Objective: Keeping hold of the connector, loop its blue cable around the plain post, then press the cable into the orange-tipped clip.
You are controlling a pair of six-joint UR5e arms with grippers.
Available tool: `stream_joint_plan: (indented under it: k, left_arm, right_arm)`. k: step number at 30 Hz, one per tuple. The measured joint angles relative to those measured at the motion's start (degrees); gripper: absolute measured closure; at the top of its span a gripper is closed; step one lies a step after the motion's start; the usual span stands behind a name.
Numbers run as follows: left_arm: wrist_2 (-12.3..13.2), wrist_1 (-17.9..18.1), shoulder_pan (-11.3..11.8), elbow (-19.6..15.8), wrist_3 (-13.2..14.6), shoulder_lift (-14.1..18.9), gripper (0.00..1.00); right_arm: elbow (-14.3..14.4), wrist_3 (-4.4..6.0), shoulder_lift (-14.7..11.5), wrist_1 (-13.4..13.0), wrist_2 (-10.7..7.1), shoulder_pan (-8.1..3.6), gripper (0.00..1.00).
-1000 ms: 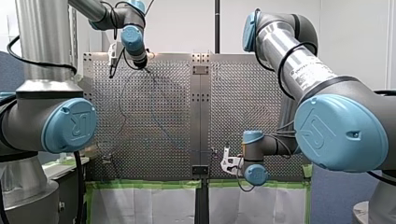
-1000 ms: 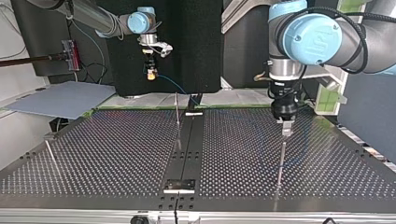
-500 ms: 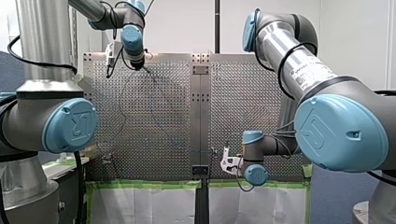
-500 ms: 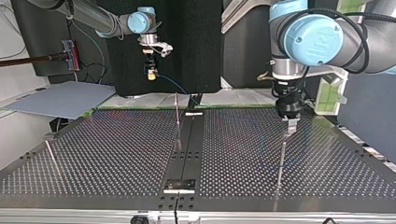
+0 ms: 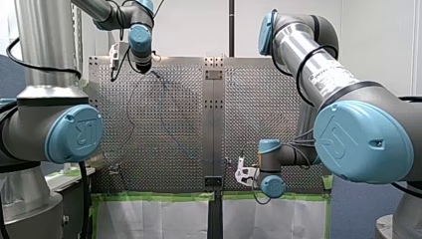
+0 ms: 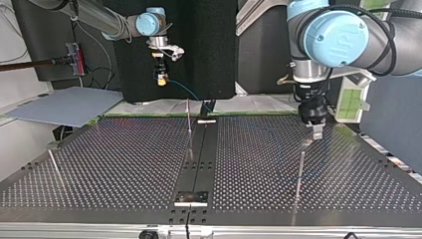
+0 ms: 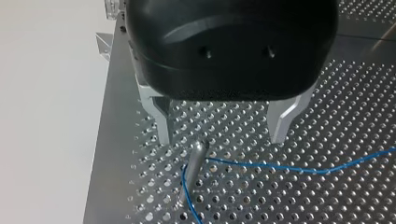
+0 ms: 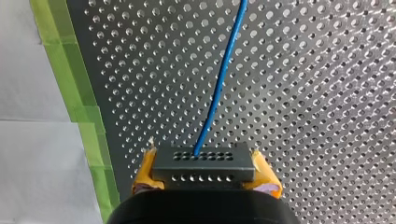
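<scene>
Near edge of the perforated table [image 8: 303,93], by the green tape [image 8: 81,93]: our right gripper [image 8: 204,170] clamps the black connector [image 8: 203,158] between yellow pads. Its blue cable [image 8: 219,88] crosses to the far corner and bends against the plain post [image 7: 195,161]. Our left gripper [image 7: 220,139] hangs over the post, metal fingers spread, grasping nothing.

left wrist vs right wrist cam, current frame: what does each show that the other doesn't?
Left wrist only: my left gripper, its metal fingers open and holding nothing. The plain post is just ahead of it, and the blue cable bends round that post.
Right wrist only: my right gripper, its yellow pads shut on the black connector. The cable leaves the connector, and green tape runs along the table edge.
Both: the blue cable and the perforated table.
</scene>
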Motion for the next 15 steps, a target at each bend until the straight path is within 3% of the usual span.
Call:
stream_joint_plan:
  k: [8,15]
  left_arm:
    - [2.5,2.2,-1.2,0.0,3.8,-0.4,0.02]
    - [1.9,3.9,-2.9,0.0,7.7,-2.9,0.02]
  right_arm:
    - [-0.4,0.49,0.0,0.0,-0.13,-0.45,1.00]
    - [-0.8,0.71,0.0,0.1,-0.21,-0.52,1.00]
